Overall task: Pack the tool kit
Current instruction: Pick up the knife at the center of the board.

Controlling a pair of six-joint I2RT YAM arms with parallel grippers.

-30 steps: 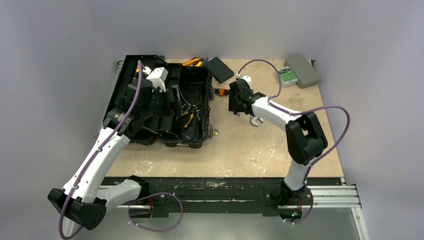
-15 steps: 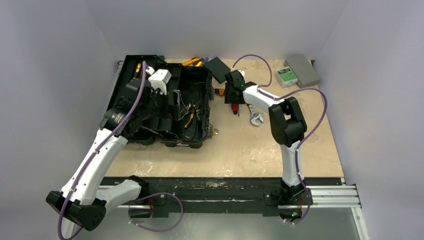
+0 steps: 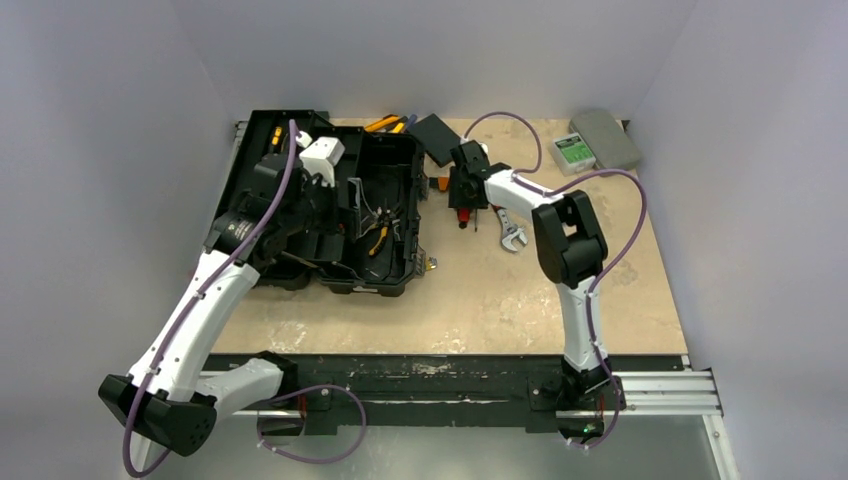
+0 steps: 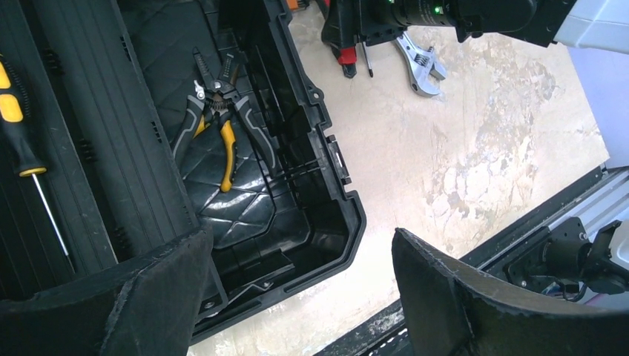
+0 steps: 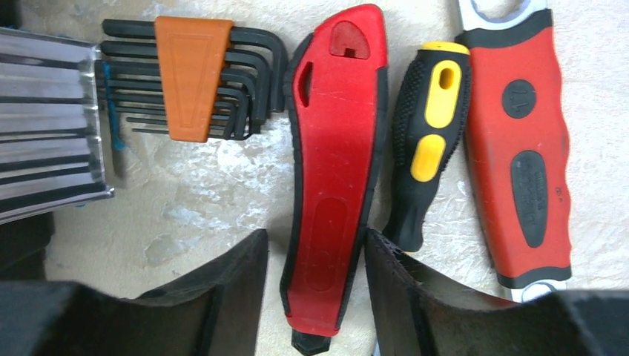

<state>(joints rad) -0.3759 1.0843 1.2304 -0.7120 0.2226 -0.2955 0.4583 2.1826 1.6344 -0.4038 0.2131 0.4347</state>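
Observation:
The black toolbox (image 3: 398, 272) lies open at the left, with yellow-handled pliers (image 3: 378, 238) inside; the left wrist view shows them too (image 4: 224, 144), and a yellow-and-black screwdriver (image 4: 21, 141) in the lid. My left gripper (image 3: 330, 192) hovers open and empty over the box (image 4: 300, 248). My right gripper (image 3: 463, 198) is low over tools right of the box. Its open jaws (image 5: 315, 256) straddle the end of a red-handled tool (image 5: 337, 148). Beside it lie a black-and-yellow screwdriver (image 5: 432, 141), a red-handled wrench (image 5: 521, 148) and an orange-holder hex key set (image 5: 193, 74).
A small flat black box (image 3: 438, 138) lies just behind my right gripper. A grey case (image 3: 607, 140) and a green-labelled device (image 3: 574, 151) sit at the far right corner. Yellow-handled tools (image 3: 388, 123) lie behind the toolbox. The wrench head (image 3: 511, 236) points toward the table's near side.
My right arm has moved slightly left and away from me, and lowered around the red-handled tool. My left arm has barely moved.

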